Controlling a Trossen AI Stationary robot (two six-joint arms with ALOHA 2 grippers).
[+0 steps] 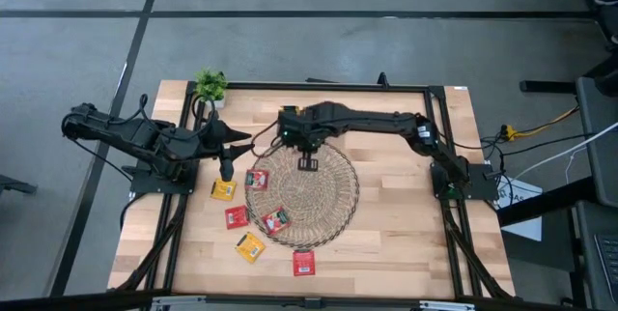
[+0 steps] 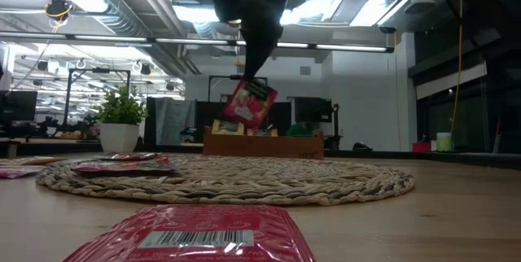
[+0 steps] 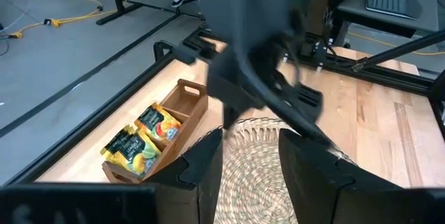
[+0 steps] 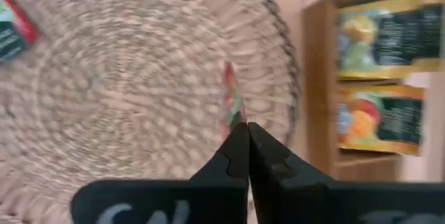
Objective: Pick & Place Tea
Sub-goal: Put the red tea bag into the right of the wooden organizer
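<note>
Right tool (image 4: 247, 130) pinched shut on red sachet (image 2: 251, 103), hanging edge-down above wicker mat (image 1: 328, 195), far-centre. Wooden box (image 4: 361, 78) with yellow sachets just beyond mat edge; likely drop target. Left tool (image 1: 226, 171) half open, empty, at mat's left, near loose sachets (image 1: 253, 216) on table (image 1: 406, 243).

Yellow sachets (image 3: 142, 142) in wooden box (image 3: 182, 107)
</note>
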